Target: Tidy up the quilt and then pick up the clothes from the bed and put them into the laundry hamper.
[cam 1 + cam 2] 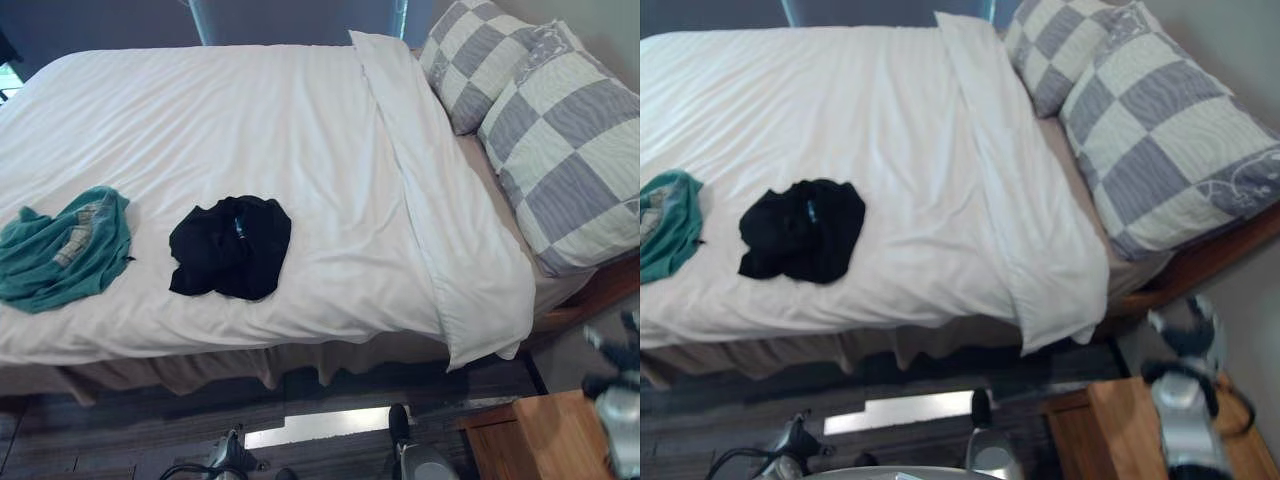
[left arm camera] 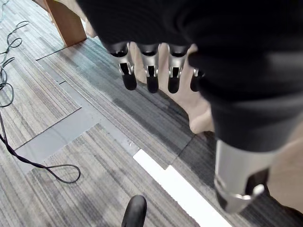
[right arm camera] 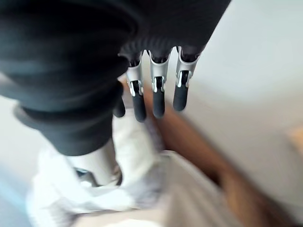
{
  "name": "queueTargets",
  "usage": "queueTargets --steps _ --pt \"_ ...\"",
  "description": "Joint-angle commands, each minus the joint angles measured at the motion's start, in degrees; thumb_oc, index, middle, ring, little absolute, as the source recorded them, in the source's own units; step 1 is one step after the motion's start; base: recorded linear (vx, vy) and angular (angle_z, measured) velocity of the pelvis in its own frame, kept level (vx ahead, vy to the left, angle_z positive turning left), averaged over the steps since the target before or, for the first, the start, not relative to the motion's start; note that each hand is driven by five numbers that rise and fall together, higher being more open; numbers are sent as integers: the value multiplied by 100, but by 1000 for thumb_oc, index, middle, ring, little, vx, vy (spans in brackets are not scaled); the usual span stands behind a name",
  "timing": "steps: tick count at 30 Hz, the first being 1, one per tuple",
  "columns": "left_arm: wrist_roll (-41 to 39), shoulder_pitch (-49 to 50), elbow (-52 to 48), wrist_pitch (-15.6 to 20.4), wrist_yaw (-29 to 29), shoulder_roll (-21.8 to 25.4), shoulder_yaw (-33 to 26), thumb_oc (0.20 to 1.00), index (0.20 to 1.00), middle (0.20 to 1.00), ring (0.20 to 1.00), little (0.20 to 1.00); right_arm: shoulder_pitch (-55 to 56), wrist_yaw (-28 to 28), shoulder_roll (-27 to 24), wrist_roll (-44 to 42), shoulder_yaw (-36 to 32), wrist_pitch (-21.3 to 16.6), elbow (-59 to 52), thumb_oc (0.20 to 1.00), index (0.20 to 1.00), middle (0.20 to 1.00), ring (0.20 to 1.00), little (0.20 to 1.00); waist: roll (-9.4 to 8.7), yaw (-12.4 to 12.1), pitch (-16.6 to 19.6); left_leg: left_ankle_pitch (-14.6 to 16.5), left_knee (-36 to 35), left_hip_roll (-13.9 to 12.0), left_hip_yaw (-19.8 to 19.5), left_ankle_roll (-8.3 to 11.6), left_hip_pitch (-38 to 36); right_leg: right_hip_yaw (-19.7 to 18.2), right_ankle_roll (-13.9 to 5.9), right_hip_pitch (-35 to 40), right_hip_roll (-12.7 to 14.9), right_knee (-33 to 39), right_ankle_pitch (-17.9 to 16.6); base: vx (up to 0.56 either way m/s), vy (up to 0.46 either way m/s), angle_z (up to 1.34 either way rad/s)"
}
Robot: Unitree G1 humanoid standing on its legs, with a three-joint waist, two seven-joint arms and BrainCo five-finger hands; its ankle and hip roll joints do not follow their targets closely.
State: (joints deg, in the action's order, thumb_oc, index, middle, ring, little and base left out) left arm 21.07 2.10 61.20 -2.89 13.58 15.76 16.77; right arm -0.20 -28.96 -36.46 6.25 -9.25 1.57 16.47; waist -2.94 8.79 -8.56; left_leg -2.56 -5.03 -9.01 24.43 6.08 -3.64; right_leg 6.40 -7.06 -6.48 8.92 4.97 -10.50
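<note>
The bed (image 1: 560, 300) carries a white quilt (image 1: 300, 150) spread flat, so picking comes next: reach the black garment (image 1: 230, 247), then the teal one (image 1: 62, 248); left hand (image 2: 156, 71) hangs open and right hand (image 3: 154, 90) is raised beside the bed's head, both holding nothing

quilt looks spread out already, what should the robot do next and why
Probably reach the left hand toward the black garment, the piece nearest the bed's front middle. The white quilt already lies flat with its top edge folded back near the checked pillows, and both hands are open and holding nothing. The teal garment could follow.
</note>
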Motion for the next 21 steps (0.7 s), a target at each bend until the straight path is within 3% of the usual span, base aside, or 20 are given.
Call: queueTargets --steps 1,5,8,10,13,15,16,17,21 --pt "-70 -608 -71 91 66 297 158 1000 1000 1000 1000 1000 -1828 -159 -544 -80 132 -351 509 200 200 200 200 200 101 -573 -756 336 506 -251 -372 122 332 126 -463 -13 374 -824 1165 -164 -102 70" --pt "-469 -865 -139 128 237 316 431 1000 1000 1000 1000 1000 -3123 -82 -420 -1138 831 -302 2311 200 200 200 200 200 352 -812 -1192 171 721 -331 -472 227 906 318 -420 -483 439 -1119 1201 -86 -61 44" --pt "-597 -877 -116 97 274 298 386 1000 1000 1000 1000 1000 -3076 -1 -164 -1352 849 -254 2687 200 200 200 200 200 424 -823 -1302 139 790 -378 -478 249 1071 338 -404 -666 431 -1255 1237 -50 -37 39" --pt "-676 -853 -30 18 369 239 186 1000 1000 1000 1000 1000 -2505 108 326 -1468 740 -201 2982 200 200 200 200 200 470 -775 -1401 152 893 -434 -482 250 1163 355 -373 -822 430 -1447 1303 -41 -19 -2" --pt "-645 -827 82 -14 392 201 105 1000 1000 1000 1000 1000 -2079 230 660 -1560 675 -195 3364 200 200 200 200 200 455 -729 -1387 174 944 -457 -487 245 1164 368 -356 -832 422 -1493 1332 0 0 0" --pt "-546 -759 225 -92 404 151 -27 1000 1000 1000 1000 1000 -1217 451 1281 -1639 530 -115 3835 200 200 200 200 200 391 -591 -1322 255 931 -449 -447 224 1031 395 -342 -702 412 -1420 1347 0 0 0" --pt "-546 -754 223 -92 404 154 -24 1000 1000 1000 1000 1000 -1208 451 1285 -1638 529 -114 3830 200 200 200 200 200 389 -593 -1320 255 930 -448 -446 224 1027 395 -343 -697 413 -1417 1347 55 56 -4" --pt "-526 -667 308 -135 424 105 -118 1000 1000 1000 1000 1000 -518 581 1693 -1811 314 -112 4017 200 200 200 200 200 309 -434 -1195 304 878 -406 -414 202 891 400 -362 -539 408 -1290 1303 52 41 -4" --pt "-445 -525 279 -155 397 83 -169 1000 1000 1000 1000 1000 270 882 2088 -1704 344 4 4452 200 200 200 200 200 178 -224 -967 371 691 -274 -392 153 616 390 -445 -259 429 -998 1137 46 110 -6"
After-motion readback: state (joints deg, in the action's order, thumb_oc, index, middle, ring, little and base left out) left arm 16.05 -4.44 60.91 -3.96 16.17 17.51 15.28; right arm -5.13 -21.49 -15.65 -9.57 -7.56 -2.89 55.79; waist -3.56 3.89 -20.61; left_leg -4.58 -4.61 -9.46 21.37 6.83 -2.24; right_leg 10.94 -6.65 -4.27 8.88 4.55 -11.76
